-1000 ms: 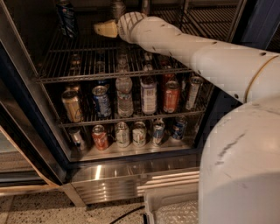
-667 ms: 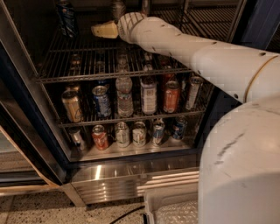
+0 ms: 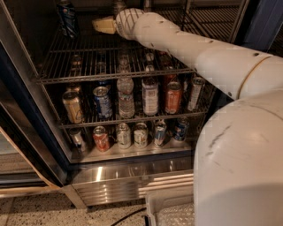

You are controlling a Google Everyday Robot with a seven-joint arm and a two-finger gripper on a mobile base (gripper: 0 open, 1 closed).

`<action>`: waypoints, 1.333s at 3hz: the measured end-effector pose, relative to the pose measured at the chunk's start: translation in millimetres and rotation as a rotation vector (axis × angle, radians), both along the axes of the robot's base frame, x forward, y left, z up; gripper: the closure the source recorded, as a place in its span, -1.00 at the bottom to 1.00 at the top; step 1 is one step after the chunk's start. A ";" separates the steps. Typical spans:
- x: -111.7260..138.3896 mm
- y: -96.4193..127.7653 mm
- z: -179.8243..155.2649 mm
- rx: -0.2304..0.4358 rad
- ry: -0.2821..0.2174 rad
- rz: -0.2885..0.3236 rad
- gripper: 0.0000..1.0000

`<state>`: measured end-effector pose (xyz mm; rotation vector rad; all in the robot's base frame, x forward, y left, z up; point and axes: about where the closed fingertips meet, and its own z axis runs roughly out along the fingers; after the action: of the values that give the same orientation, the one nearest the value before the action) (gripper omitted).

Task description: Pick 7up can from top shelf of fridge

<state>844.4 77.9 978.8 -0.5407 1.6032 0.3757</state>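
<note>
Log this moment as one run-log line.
phase: reach | gripper: above top shelf, deep in fridge | 7up can: beside gripper, at picture top | contact: cannot tell | dark blue can: shelf left rear

No readable text (cans (image 3: 102,102) included)

Cream-white arm (image 3: 199,48) of rounded segments with small dark holes; yellowish claw (image 3: 102,25) over the top shelf (image 3: 88,59).

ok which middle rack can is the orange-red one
The orange-red can, second from right; the rest are a gold can, a blue can and a silver can. The gripper is over the top shelf.
</note>
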 end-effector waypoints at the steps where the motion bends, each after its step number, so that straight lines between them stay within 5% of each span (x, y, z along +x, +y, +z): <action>1: 11.1 8.7 1.1 -0.009 -0.008 0.020 -0.64; 4: 36.8 -14.3 -1.7 -0.035 -0.029 -0.031 -0.66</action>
<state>881.2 63.6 977.1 -0.5447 1.5910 0.3163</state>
